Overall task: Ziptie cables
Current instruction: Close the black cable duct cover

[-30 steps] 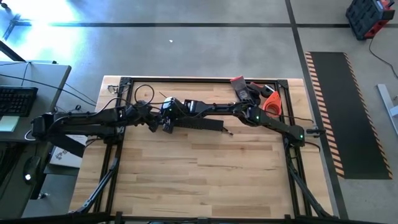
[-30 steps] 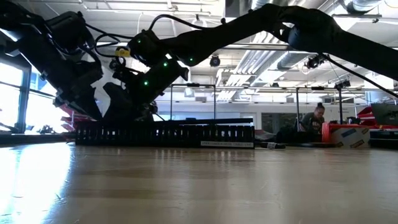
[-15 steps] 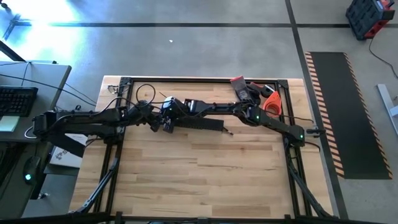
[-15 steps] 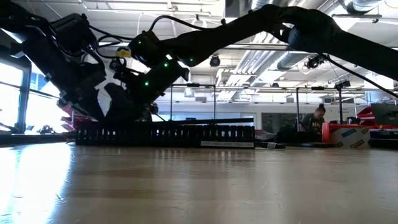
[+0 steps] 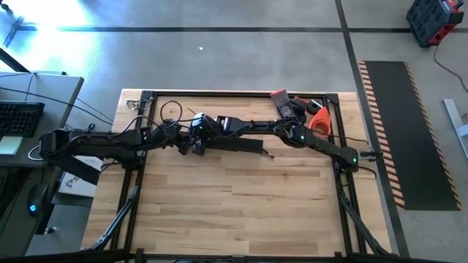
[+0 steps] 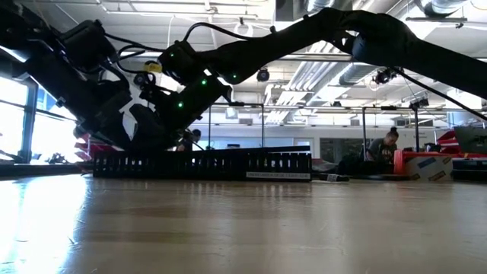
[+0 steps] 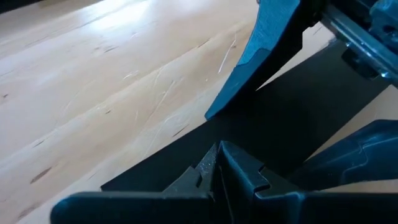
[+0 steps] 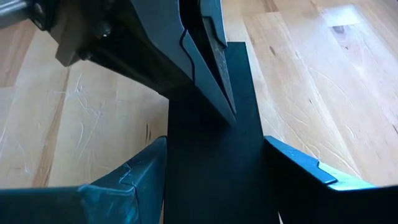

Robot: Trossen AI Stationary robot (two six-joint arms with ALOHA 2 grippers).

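A flat black strip (image 8: 211, 168) lies on a slotted duct on the wooden table, toward its far side (image 5: 234, 144). My left gripper (image 5: 183, 143) is shut, with its tips down at the strip's surface (image 7: 217, 165). My right gripper (image 8: 216, 144) is open; its two fingers stand on either side of the strip's width, close to the left gripper (image 5: 197, 141). I cannot tell whether they touch the strip's edges. A long black slotted duct (image 6: 202, 163) stands on the table in the low view, in front of both grippers. The grey and whitish cables are not to be made out in any view. My left gripper meets the flat black strip's upper face (image 8: 239, 134) with the tips of its shut fingers (image 8: 217, 74). It comes slanting down from the table's left. The strip lies on top of the slotted duct.
Red and orange tools (image 5: 316, 119) lie at the table's far right corner. A black cable loop (image 5: 169, 109) lies far left. Bare wood (image 5: 234, 204) fills the near half. A black frame (image 5: 241, 93) edges the table. A person (image 6: 388, 144) sits far behind.
My left gripper has moved a little toward the table's right, closer to the right gripper, and has sunk slightly. The right arm and the strip have sunk slightly too.
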